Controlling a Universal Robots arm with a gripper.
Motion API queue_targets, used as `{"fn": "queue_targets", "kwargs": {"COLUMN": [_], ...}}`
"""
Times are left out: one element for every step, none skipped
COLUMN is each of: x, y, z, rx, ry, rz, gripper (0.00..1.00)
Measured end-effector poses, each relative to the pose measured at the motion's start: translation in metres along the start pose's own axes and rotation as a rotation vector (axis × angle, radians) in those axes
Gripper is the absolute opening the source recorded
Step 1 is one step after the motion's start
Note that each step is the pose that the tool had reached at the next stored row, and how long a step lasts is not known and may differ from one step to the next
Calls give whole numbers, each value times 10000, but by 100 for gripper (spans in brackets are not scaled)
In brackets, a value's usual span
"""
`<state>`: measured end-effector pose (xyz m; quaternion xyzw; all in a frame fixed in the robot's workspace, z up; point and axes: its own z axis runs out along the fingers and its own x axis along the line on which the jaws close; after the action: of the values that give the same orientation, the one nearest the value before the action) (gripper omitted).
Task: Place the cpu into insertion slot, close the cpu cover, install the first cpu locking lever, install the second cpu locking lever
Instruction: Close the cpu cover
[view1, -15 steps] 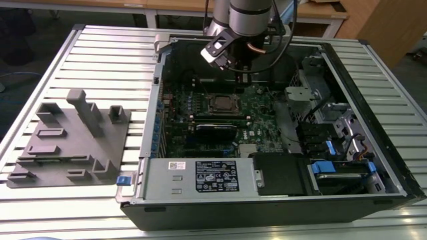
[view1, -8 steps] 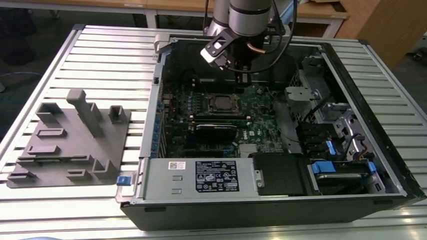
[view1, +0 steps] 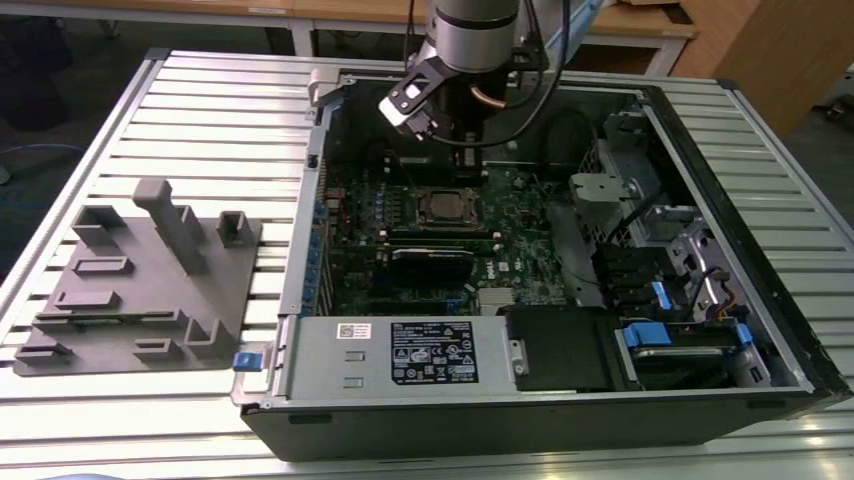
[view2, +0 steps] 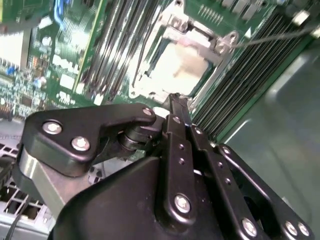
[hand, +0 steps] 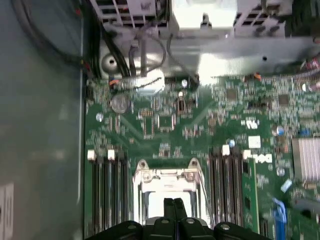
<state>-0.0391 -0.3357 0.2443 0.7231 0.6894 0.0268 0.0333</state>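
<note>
The insertion slot (view1: 447, 208) sits in the middle of the green board inside the open computer case. In both wrist views the cpu (view2: 182, 67) (hand: 159, 202) lies in it, its pale silver top showing through the window of the cpu cover (view2: 142, 90) (hand: 167, 176), which lies around it. A thin metal lever (view2: 270, 35) runs out from one corner of the socket. My gripper (view1: 430, 125) (view2: 175, 100) (hand: 173, 204) hangs a little above the socket, shut, fingertips pressed together with nothing between them.
Rows of memory slots (hand: 107, 190) flank the socket on both sides. A black card (view1: 430, 262), a power supply box (view1: 400, 355) and a drive cage with blue tabs (view1: 667, 330) fill the case. A grey fixture (view1: 140, 280) stands on the slatted table at the exterior view's left.
</note>
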Motion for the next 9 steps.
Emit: {"fn": "queue_targets", "kwargs": {"x": [-1,-2,-3,-4,-5,-6,-7,-7,-8], "y": [-18,-35,-54,-77,-99,-122,-140,-152,-157], "z": [3,7,12,18,24,31,36,41,43], "rx": [2,2,2,1,1,1,1,1,2], "ry": [-2,-3,-4,-4,-4,-5,-7,-9,-12], "rz": [1,2,3,5,6,9,12,13,13], "gripper": [11,11,11,11,11,11,11,11,11]}}
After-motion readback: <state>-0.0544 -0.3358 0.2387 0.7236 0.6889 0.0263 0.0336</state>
